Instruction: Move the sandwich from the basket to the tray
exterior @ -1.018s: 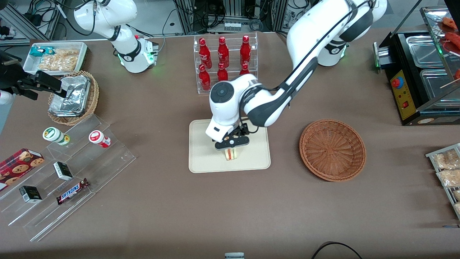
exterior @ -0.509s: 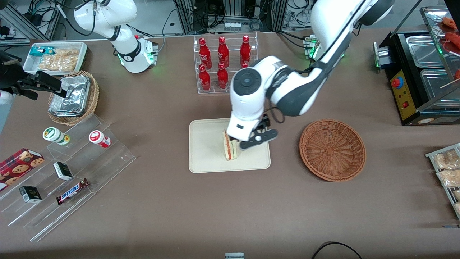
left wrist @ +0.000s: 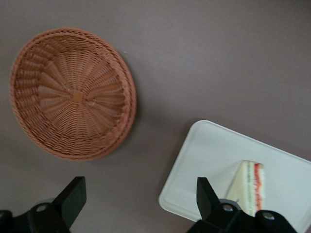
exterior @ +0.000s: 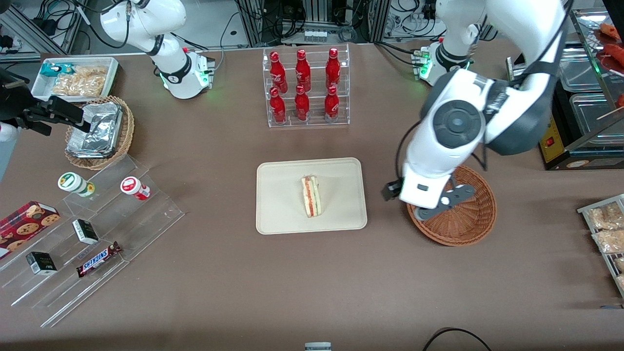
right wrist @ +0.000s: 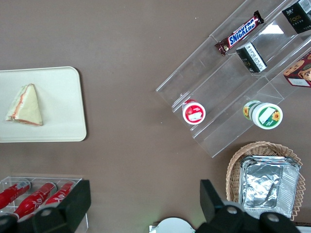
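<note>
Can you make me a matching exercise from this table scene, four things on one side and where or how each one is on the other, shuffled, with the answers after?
Things:
1. sandwich
2. basket
3. gripper
4. tray

States:
A. open, above the basket's rim
B. holds the sandwich
C. empty, toward the working arm's end of the table
D. lying on the tray

Pairs: 1-D, 2-C, 3-A, 4-B

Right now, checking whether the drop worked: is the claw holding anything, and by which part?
Nothing. The claw is open above the basket; the sandwich lies on the tray.
</note>
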You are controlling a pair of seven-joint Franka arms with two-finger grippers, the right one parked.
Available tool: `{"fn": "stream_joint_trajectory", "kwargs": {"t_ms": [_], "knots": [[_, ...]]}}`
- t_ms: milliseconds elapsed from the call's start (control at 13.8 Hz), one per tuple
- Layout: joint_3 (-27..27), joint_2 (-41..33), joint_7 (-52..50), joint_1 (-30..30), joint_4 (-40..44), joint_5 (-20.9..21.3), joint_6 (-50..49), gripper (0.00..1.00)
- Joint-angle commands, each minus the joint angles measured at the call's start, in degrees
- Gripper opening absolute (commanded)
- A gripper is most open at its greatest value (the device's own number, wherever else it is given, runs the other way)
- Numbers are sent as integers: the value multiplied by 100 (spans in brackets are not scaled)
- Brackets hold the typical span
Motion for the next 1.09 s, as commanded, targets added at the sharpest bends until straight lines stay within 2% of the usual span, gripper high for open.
{"fn": "stream_joint_trajectory", "kwargs": {"t_ms": [0, 364, 582, 727, 873, 1018], "knots": [[-30, -462, 740, 438, -413, -287, -309, 100], [110, -858, 2373, 1072, -421, -499, -1232, 100], [1100, -1472, 3630, 810, -868, -815, -1418, 100], [1760, -1885, 4535, 468, -1176, -824, -1497, 100], [2175, -2132, 5091, 291, -1212, -825, -1550, 100], [2360, -2343, 5102, 150, -1221, -790, -1559, 100]]}}
